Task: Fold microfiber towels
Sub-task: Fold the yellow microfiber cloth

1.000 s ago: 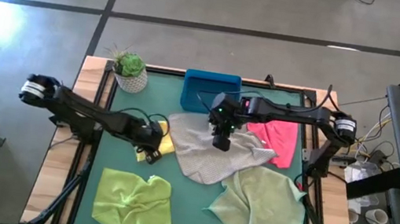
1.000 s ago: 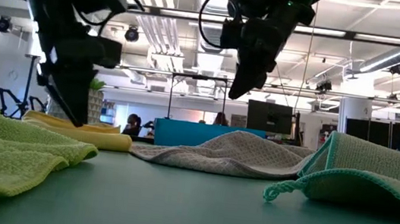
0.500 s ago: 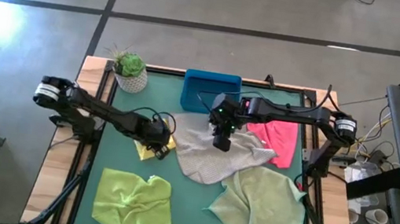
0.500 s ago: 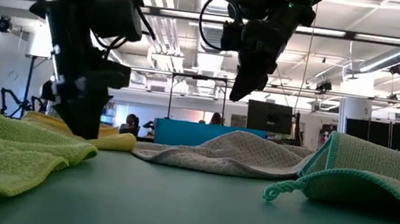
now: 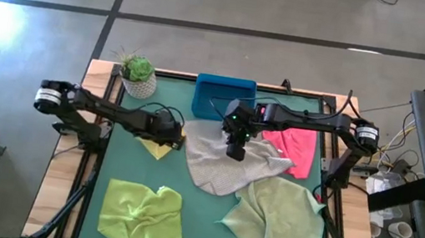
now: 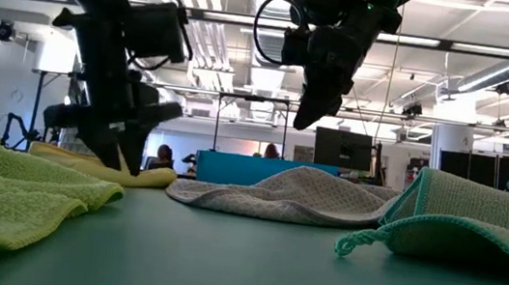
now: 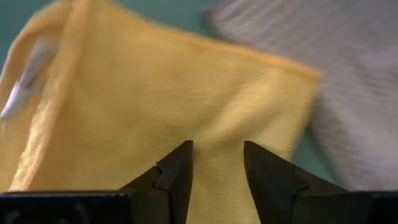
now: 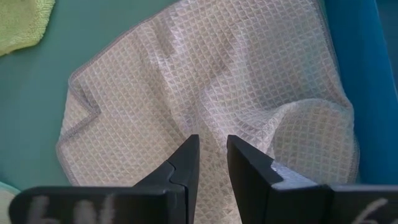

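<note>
Over the yellow towel (image 5: 159, 146), my left tool (image 5: 173, 138) has slid toward the grey towel (image 5: 227, 165), fingers parted, gripping nothing. Right tool (image 5: 236, 150) hovers over the grey, slightly parted, empty. No fold made yet, I judge.

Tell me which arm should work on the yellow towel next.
Left. Its hand is already down at the yellow towel, while the right hand hangs above the grey towel.

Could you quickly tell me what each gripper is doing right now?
Left gripper: open, over the yellow towel.
Right gripper: open, above the grey towel.
</note>
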Controlling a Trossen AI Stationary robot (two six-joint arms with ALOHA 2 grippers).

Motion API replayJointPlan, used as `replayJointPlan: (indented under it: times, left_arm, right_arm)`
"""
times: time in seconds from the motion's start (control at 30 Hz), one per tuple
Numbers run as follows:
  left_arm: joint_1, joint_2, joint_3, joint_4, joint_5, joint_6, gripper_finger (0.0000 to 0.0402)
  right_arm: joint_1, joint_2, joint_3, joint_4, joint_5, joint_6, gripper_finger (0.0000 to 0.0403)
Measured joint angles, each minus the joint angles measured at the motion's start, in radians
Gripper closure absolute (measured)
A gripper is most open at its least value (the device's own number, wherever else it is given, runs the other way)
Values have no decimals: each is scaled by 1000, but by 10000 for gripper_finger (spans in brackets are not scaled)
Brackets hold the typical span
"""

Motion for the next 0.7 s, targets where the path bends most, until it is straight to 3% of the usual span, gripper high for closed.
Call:
replayJointPlan:
  times: [0.27,0.53,0.7]
  left_arm:
    - [0,-176,16,-33,9,154,275]
    - [2,-311,10,-454,-13,131,275]
    - [2,-329,-14,-467,-25,126,275]
  right_arm:
    - [0,0,0,0,0,8,330]
    - [0,0,0,0,0,8,330]
    - [0,0,0,1,0,8,330]
